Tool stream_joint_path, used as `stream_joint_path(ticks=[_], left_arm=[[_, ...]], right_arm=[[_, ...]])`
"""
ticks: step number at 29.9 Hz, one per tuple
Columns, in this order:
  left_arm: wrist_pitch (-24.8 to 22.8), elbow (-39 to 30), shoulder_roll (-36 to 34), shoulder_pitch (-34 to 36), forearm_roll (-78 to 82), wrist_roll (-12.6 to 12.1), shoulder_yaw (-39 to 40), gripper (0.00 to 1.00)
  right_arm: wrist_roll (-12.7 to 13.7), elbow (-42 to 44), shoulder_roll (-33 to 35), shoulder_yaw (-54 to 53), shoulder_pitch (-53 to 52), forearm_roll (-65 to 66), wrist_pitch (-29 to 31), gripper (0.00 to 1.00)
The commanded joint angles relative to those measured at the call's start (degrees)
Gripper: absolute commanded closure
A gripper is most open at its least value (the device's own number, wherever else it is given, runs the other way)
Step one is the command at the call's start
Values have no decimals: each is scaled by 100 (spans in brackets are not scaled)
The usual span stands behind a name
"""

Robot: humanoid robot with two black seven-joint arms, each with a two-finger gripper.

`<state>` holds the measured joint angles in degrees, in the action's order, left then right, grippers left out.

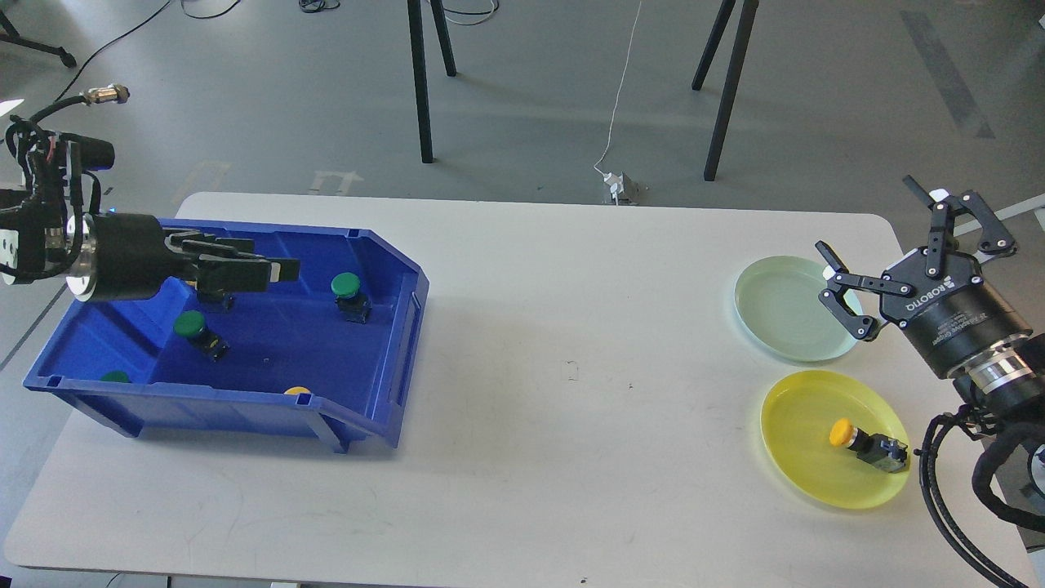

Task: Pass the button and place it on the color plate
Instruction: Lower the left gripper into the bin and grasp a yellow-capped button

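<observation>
A yellow-capped button [842, 432] lies on its side on the yellow plate [796, 457] at the right. The pale green plate [775, 310] behind it holds nothing. My right gripper [878, 224] is open and empty, raised over the green plate's right edge. A blue bin [392, 343] at the left holds green-capped buttons [346, 284] [190, 323] and a yellow one [296, 391] at the front wall. My left gripper [273, 269] points right over the bin, holding nothing. It is seen side-on, so its fingers cannot be told apart.
Another green cap [115, 376] peeks over the bin's front left wall. The white table [571, 367] spreads between the bin and the plates. Stand legs [420, 82] and a cable [620, 90] are on the floor behind the table.
</observation>
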<state>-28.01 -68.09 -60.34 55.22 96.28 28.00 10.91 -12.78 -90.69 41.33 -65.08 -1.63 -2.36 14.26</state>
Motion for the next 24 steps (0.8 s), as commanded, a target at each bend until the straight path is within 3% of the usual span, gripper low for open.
stream_joint_path(ticks=[1, 12, 24], left_arm=[[1, 1032, 574, -38, 426, 0, -273, 7], [1, 2590, 1428, -99, 743, 0, -554, 7], [1, 3390, 1894, -135, 655, 0, -871, 7]], right_arm=[[-6, -1, -2, 57, 22, -2, 7, 2], [-14, -1, 68, 30, 110, -2, 86, 2], [-14, -1, 60, 48, 119, -2, 86, 2]])
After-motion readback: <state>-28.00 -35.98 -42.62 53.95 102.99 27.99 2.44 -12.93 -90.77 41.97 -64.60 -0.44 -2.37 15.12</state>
